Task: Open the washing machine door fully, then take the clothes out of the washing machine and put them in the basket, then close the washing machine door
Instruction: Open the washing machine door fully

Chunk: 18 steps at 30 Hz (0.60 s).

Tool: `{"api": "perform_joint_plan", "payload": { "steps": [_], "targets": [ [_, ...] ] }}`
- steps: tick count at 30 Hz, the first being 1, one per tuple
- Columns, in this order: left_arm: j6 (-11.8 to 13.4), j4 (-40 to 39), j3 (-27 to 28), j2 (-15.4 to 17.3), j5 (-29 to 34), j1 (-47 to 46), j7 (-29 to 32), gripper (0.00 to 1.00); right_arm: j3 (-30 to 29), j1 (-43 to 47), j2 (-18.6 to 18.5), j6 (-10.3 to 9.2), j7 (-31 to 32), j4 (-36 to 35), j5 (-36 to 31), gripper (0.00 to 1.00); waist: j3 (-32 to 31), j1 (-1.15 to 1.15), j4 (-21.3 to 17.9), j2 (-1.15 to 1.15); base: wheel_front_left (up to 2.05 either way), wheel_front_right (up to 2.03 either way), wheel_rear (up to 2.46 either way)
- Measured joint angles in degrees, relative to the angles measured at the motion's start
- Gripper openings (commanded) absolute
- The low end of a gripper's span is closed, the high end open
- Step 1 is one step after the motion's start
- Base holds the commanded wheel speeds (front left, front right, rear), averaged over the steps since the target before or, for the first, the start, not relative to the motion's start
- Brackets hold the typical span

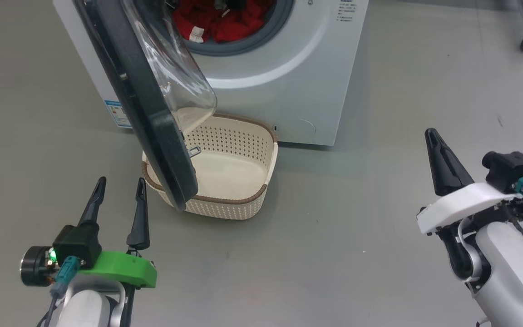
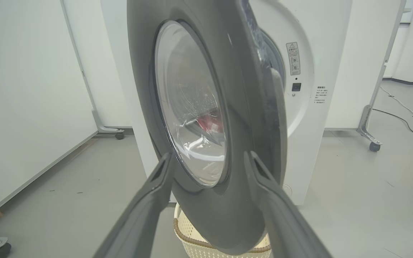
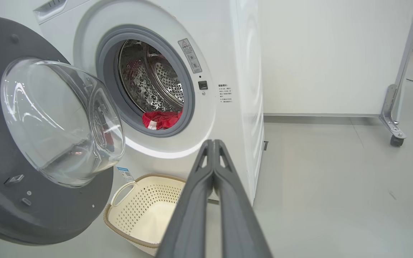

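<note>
While the round glossy door [image 1: 155, 129] gapes, soft red clothes [image 1: 230, 23] lie crumpled

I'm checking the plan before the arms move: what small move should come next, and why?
Probably bring the open left gripper, just beside the near edge of the washing machine door, onto that rim to swing it wider. The door stands only partly open and overhangs the empty basket, while the red clothes lie in the drum.

Bright, even light; wrist views curve at edges.
</note>
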Motion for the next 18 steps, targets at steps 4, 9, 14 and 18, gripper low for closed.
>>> {"api": "perform_joint_plan", "payload": {
  "steps": [4, 9, 14, 18],
  "targets": [
    [-0.01, -0.32, 1.09, 0.04, 0.04, 0.64, -0.01, 1.0, 0.13, 2.22, -0.58, -1.98, -0.64, -0.69, -2.69, 0.0, -0.48, 0.0, -1.61, 0.0, 0.0, 0.0, 0.0],
    [-0.07, -0.49, 2.19, 0.09, 0.16, 1.22, 0.0, 1.0, -0.31, 5.2, -0.57, -3.67, -0.64, -1.87, -4.22, 0.0, -0.74, 0.0, -3.22, 0.0, 0.0, 0.0, 0.0],
    [-0.51, -0.44, 2.75, 0.21, 0.75, 1.86, 0.0, 1.0, -1.31, 7.07, 0.0, -4.27, -0.65, -3.22, -5.52, 1.0, -0.78, 0.0, -4.44, 0.0, 0.0, 0.0, 0.0],
    [-0.94, -0.34, 2.86, 0.2, 1.12, 2.2, 0.0, 1.0, -2.72, 8.7, 0.56, -5.06, -0.65, -4.02, -6.8, 1.0, -0.91, 0.0, -5.04, 0.0, 0.0, 0.0, 0.0]
  ]
}}
